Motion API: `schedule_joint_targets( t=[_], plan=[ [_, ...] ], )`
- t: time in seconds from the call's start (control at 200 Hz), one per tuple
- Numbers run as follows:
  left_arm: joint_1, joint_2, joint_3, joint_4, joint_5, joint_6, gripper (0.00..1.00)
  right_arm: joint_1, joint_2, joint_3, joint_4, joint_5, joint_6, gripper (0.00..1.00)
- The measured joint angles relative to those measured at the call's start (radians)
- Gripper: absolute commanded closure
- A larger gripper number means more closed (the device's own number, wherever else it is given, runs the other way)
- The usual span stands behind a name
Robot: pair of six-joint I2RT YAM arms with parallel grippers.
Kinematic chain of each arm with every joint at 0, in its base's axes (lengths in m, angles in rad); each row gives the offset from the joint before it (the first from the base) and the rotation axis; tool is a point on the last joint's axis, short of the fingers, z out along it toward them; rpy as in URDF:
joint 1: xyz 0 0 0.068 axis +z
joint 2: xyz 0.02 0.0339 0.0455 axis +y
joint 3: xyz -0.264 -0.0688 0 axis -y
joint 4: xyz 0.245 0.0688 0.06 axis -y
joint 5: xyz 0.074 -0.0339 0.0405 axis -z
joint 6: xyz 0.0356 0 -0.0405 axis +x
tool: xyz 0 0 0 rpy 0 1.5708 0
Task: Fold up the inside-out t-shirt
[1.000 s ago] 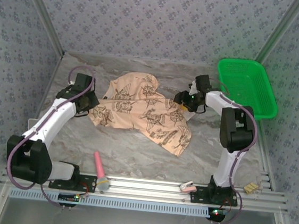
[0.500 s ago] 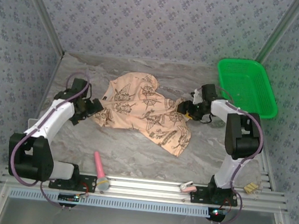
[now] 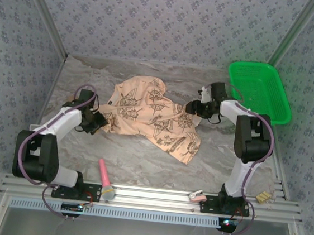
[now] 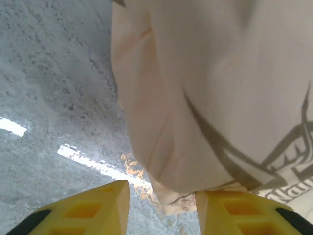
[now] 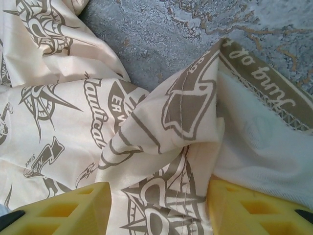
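The inside-out t-shirt (image 3: 148, 116) lies crumpled mid-table, peach-tan with dark compass prints. My left gripper (image 3: 96, 121) is at its left tip. In the left wrist view, the left gripper (image 4: 161, 210) has its yellow fingers (image 4: 93, 210) apart, and a hanging fold of the t-shirt (image 4: 195, 98) comes down between them near the right one, not pinched. My right gripper (image 3: 194, 107) is at the shirt's right edge. In the right wrist view, the right gripper (image 5: 159, 210) stands open astride a raised fold of the t-shirt (image 5: 181, 122), with the paler reverse side (image 5: 259, 152) showing beside it.
A green plastic basket (image 3: 258, 91) stands at the back right. A pink-handled tool (image 3: 104, 176) and a small pink piece (image 3: 196, 196) lie by the near rail. Patterned walls close in the left, right and back sides.
My left gripper has slid nearer along the shirt's left tip, its arm folding in. My right gripper dipped toward the near edge and came back. The shirt has barely shifted.
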Motion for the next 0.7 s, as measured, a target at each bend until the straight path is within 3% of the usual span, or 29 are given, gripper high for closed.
schedule_joint_targets(
  t=[0.05, 0.13, 0.42, 0.605, 0.63, 0.7],
  plan=[
    [0.004, 0.008, 0.000, 0.007, 0.001, 0.008, 0.79, 0.000, 0.013, 0.006, 0.003, -0.003, -0.005, 0.51],
    [0.012, 0.010, 0.000, 0.011, 0.000, 0.030, 1.00, 0.004, 0.032, 0.008, 0.004, -0.011, -0.008, 0.68],
    [0.036, -0.043, 0.039, -0.048, 0.002, 0.100, 1.00, 0.011, 0.019, 0.008, -0.014, -0.075, -0.006, 1.00],
    [0.037, -0.120, 0.166, -0.155, -0.027, 0.133, 1.00, -0.002, -0.086, 0.008, -0.052, -0.076, 0.008, 1.00],
    [0.037, -0.130, 0.172, -0.160, -0.031, 0.135, 0.91, -0.006, -0.102, 0.008, -0.053, -0.076, 0.010, 1.00],
    [0.037, -0.155, 0.169, -0.169, -0.042, 0.137, 0.50, -0.016, -0.138, 0.008, -0.052, -0.076, 0.015, 1.00]
  ],
)
